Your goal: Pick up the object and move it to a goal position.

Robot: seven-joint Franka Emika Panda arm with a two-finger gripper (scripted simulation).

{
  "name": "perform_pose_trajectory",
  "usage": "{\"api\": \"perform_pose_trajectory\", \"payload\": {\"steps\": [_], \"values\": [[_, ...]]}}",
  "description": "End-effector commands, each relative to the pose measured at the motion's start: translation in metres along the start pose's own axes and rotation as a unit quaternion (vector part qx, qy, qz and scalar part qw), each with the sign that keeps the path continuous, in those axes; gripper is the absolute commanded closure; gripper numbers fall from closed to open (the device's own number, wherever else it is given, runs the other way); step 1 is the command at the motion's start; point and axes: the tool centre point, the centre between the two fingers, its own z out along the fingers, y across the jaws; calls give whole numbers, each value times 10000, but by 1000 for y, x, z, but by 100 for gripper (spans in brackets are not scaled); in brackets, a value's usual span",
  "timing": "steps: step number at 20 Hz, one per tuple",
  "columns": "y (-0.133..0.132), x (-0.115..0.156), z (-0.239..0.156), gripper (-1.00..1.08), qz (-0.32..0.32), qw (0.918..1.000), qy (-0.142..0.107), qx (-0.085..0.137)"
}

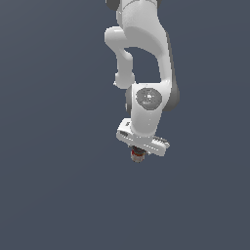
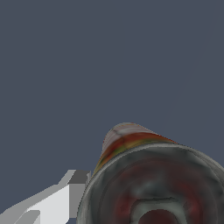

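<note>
One can (image 1: 137, 155), one pincer (image 1: 138, 152)

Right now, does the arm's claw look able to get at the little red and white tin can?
Probably yes. The tin can sits right below the claw, with one finger alongside its wall. Nothing else is seen between them. Whether the fingers actually press on it cannot be told.

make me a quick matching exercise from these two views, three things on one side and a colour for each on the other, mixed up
Things:
1. tin can's label
2. arm's body
3. finger of the claw

Colours:
A. white
B. grey tip
C. red and white with some yellow

Pairs: 1-C, 2-A, 3-B
</note>
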Motion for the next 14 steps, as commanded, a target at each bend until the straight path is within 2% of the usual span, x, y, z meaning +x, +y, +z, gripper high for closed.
{"api": "perform_pose_trajectory", "payload": {"steps": [1,14], "values": [[0,3,-21,108,1,10000,24,14],[5,17,-158,108,4,10000,25,14]]}}
